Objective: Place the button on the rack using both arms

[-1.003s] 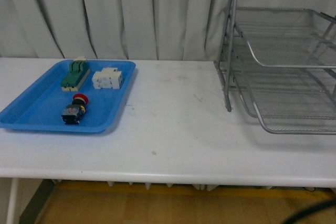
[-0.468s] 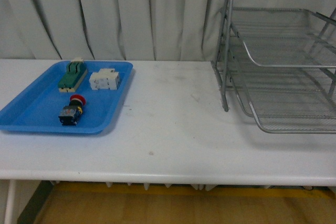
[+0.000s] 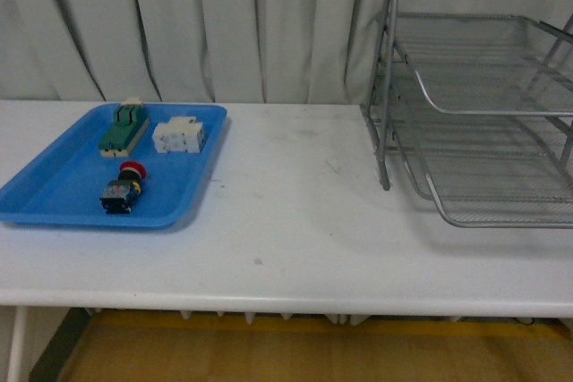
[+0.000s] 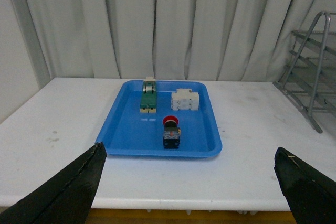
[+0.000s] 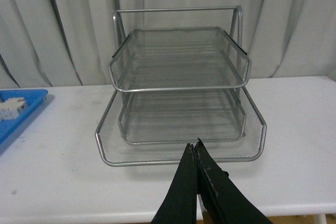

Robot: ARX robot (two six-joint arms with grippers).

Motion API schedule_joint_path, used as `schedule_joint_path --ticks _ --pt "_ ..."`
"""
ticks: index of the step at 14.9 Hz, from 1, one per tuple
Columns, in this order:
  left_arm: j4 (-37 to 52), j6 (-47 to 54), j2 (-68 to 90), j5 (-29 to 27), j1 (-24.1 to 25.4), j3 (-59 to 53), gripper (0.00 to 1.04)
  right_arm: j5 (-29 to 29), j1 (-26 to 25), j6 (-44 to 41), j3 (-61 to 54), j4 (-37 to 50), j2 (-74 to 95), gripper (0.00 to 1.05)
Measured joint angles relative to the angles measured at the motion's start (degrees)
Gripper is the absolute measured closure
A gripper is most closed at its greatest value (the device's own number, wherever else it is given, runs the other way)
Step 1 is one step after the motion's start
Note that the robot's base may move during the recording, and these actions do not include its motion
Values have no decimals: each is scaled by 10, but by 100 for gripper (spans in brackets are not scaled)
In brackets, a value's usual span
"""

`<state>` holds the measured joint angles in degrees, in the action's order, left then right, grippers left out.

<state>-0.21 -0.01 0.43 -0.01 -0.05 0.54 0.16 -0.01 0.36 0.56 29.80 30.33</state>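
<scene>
The button [image 3: 123,188] with red cap and dark body lies on the blue tray [image 3: 54,194] at the table's left; it also shows in the left wrist view [image 4: 171,131]. The silver wire rack [image 3: 483,105] stands at the right; the right wrist view shows its front [image 5: 178,93]. My left gripper [image 4: 191,153] is open and empty, held back from the table's front edge, facing the tray. My right gripper [image 5: 195,146] is shut and empty, held back near the table's front edge, well away from the rack. Neither arm shows in the front view.
On the blue tray behind the button lie a green-and-cream block [image 3: 124,127] and a white terminal block [image 3: 179,135]. The white table [image 3: 295,221] runs between tray and rack. Grey curtains hang behind.
The front view shifted a little between one second ago and half a second ago, so everything sits slightly further left. Nothing on the table has moved.
</scene>
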Motion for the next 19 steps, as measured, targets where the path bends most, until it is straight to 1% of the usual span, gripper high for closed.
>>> schedule_joint_path --ticks 3,8,15,16,17,18,19 --pt "0 0 0 0 0 0 7 0 0 0 0 -73 -75 103" --pt "0 0 0 0 0 0 7 0 0 0 0 -145 -151 103" --pt "0 0 0 0 0 0 7 0 0 0 0 -211 -212 103" --pt "0 0 0 0 0 0 7 -1 0 0 1 -299 -274 103" --pt "0 0 0 0 0 0 7 -2 0 0 1 -301 -300 103" --pt "0 0 0 0 0 0 7 -2 0 -2 1 -300 -302 98" --pt "0 0 0 0 0 0 7 -2 0 -2 1 -300 -302 84"
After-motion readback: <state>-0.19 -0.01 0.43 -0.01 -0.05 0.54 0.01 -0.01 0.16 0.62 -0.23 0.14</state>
